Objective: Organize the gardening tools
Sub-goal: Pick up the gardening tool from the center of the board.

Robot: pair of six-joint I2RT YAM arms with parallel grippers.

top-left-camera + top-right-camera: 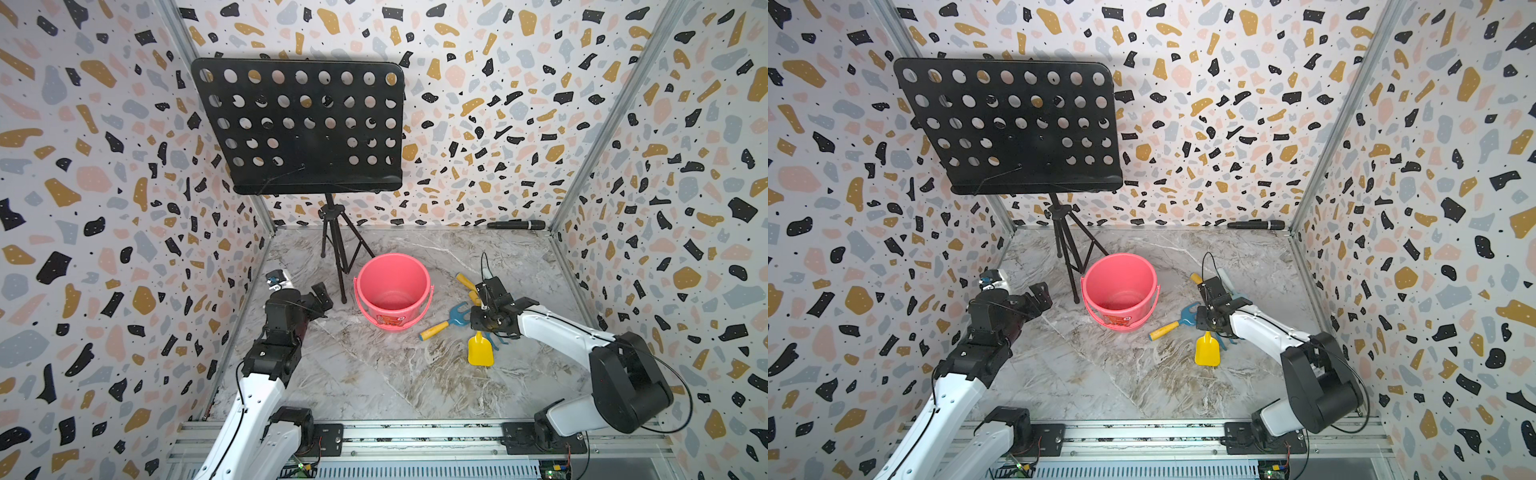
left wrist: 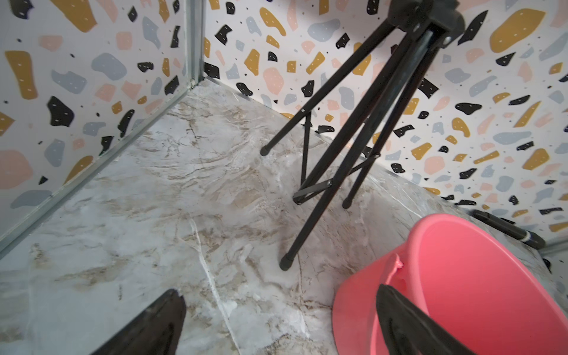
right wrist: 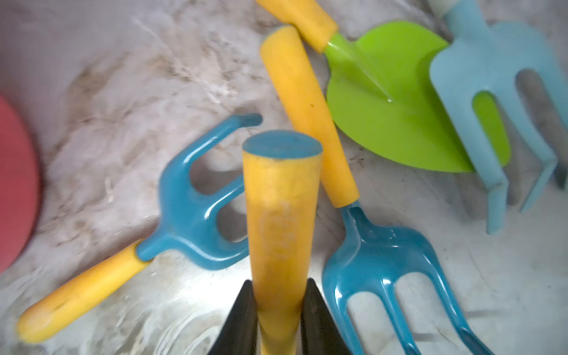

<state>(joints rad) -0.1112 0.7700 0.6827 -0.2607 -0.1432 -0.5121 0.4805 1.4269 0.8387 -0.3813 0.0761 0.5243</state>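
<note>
My right gripper [image 3: 279,282] is shut on the yellow-orange, blue-capped handle [image 3: 281,215] of the yellow shovel [image 1: 481,352]. The shovel's blade shows just in front of the gripper [image 1: 482,326] in both top views. Around it on the floor lie a blue forked rake [image 3: 190,215], a second blue rake [image 3: 378,261], the green spade [image 3: 396,107] and a pale-blue rake [image 3: 491,61] overlapping the spade. My left gripper [image 2: 279,290] hangs open and holds nothing, to the left of the pink bucket [image 1: 374,286].
A black music stand [image 1: 299,124] on a tripod [image 1: 336,249] stands behind the bucket, one foot close to its left side. A black microphone [image 1: 515,225] lies along the back wall. Patterned walls close in on three sides.
</note>
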